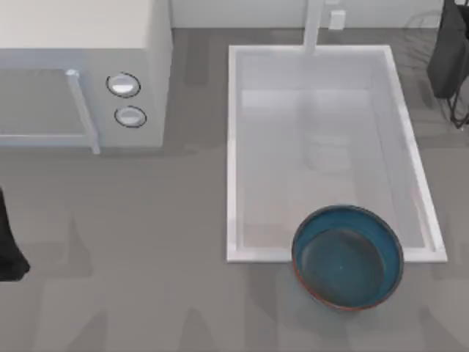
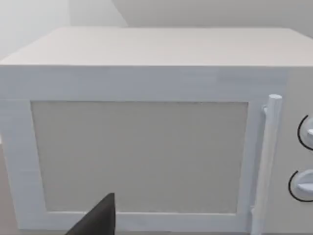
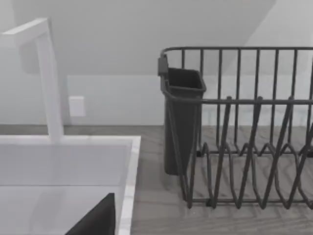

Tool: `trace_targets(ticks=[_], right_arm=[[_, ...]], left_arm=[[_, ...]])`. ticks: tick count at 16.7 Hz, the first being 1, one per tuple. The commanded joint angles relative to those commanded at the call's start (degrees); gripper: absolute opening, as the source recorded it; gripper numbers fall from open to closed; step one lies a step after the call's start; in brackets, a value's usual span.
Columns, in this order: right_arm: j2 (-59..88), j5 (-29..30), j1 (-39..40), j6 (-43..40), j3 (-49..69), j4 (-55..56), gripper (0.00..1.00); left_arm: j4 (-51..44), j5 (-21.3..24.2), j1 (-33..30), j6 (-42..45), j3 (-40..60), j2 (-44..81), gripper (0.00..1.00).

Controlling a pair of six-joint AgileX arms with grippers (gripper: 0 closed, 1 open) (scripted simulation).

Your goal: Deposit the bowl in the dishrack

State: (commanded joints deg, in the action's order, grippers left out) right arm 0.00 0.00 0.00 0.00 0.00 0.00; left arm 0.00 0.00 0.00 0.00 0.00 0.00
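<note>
Nothing is done yet — the bowl (image 1: 347,257) sits untouched on the desk (image 1: 146,293), overlapping the sink's (image 1: 238,147) near rim. The dishrack (image 3: 244,147) (right of the sink) waits empty. Whether either gripper is open, I cannot tell.
</note>
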Motion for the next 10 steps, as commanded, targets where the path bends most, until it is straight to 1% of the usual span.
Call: trace_targets(ticks=[3, 5, 7, 10], right_arm=[[0.7, 0.0, 0.3, 0.3, 0.7, -0.6, 1.0], [3.8, 0.2, 1.6, 1.7, 3.7, -3.4, 1.0], [9.3, 0.5, 3.7, 3.9, 8.7, -8.0, 1.0], [22.1, 1.1, 7.9, 8.3, 18.7, -17.2, 1.0]], left_arm=[[0.0, 0.0, 0.0, 0.0, 0.0, 0.0, 1.0], [0.0, 0.0, 0.0, 0.0, 0.0, 0.0, 1.0], [0.0, 0.0, 0.0, 0.0, 0.0, 0.0, 1.0], [0.0, 0.0, 0.0, 0.0, 0.0, 0.0, 1.0]])
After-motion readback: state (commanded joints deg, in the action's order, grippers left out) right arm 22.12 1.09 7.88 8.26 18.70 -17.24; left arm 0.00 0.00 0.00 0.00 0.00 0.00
